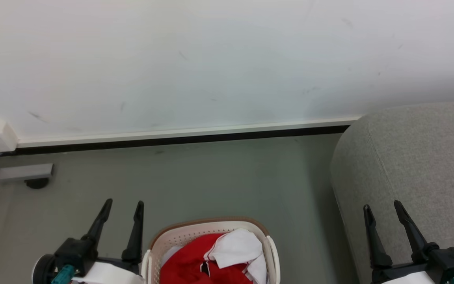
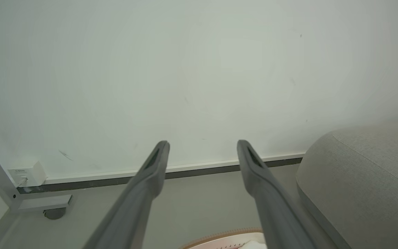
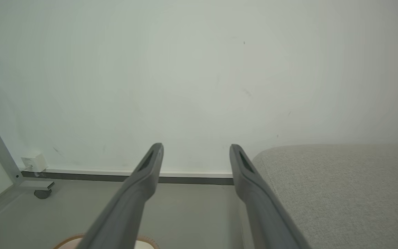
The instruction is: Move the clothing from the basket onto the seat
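Wall point(image 1: 211, 59): It rose beyond both sets of fingertips, well apart from them, and played no part in the step.
Floor point(image 1: 211, 177): The grey stretch ran ahead of the left gripper point(image 1: 124, 202), up to the wall.
Seat point(image 1: 416, 165): It lay under and ahead of the right gripper point(image 1: 381, 204), whose fingers overlapped its near edge in the head view. The garment looked best laid well in from the rounded edge, so it would not slide off.
Laundry basket point(image 1: 211, 221): It sat just beside the left gripper on its inner side, between the two grippers and well apart from the right one. It looked like light plastic, so a straight upward pull seemed safer than a sideways drag that might tip it.
Red garment point(image 1: 187, 260): It lay crumpled inside the laundry basket, behind and inward of the left fingertips, with neither gripper touching it. The step in hand seemed to be the reach and grasp. The left gripper, being closer, would need to tilt down, swing inward and aim for the red fold on its own side.
White cloth point(image 1: 237, 246): It rested on the red garment, on the side farther from the left gripper. A pinch near it risked lifting both.
Left gripper: Its fingers were spread with nothing between them, pointing toward the wall.
Right gripper: Its fingers were likewise spread and empty.
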